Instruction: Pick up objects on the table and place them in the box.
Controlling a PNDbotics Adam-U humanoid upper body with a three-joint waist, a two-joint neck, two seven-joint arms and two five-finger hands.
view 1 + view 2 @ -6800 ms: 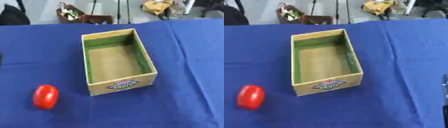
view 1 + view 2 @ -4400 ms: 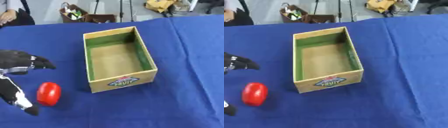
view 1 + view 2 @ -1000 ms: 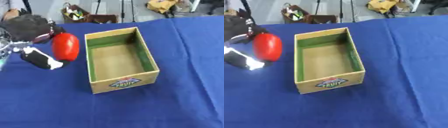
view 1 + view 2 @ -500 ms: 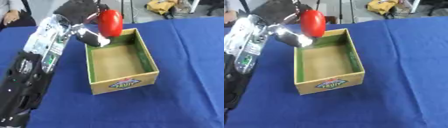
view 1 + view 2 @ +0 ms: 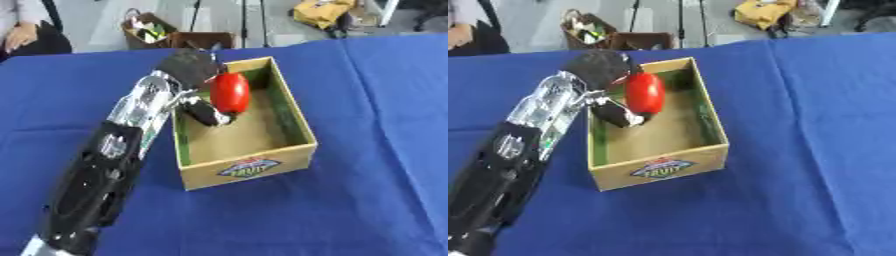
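Observation:
A red oval object (image 5: 230, 93), smooth like a tomato or pepper, hangs over the far half of the open cardboard box (image 5: 294, 152). My left hand (image 5: 192, 67) is shut on it, with the thumb (image 5: 206, 113) curled under its left side. The left arm stretches from the lower left corner up across the blue table to the box's far left wall. The box has green inner walls and a bare brown floor with nothing lying in it. My right hand shows in neither view.
The blue cloth table (image 5: 376, 125) runs all round the box. Beyond its far edge stand a brown basket (image 5: 149, 31) with clutter and a yellow bag (image 5: 319, 11) on the floor.
My left hand has carried the red object rightward and down, from above the box's far left corner to over the box's inside. The arm now lies lower across the table.

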